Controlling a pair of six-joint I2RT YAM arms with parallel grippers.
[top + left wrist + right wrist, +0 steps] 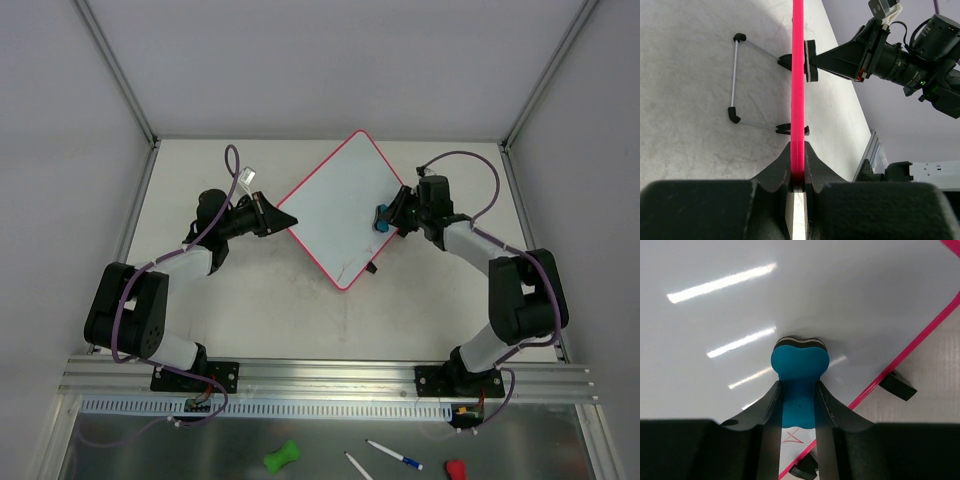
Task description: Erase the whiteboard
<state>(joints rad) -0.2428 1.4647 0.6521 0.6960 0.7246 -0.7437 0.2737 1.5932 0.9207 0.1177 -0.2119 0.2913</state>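
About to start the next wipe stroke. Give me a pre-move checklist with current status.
1. Left gripper shut on the whiteboard rim: ok.
2. Right gripper shut on the blue eraser: ok.
3. Eraser pad pressed on the board face: ok.
4. Board fully clean: not ok, red mark near the rim.
5. Wire stand bearing on the table: cannot tell.

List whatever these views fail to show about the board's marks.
- Left wrist: the whiteboard is seen edge-on, so its writing face is hidden.
- Right wrist: the red mark is partly covered by the eraser and the right gripper.
- Top external: the faint lines by the board's near corner are too thin to read.
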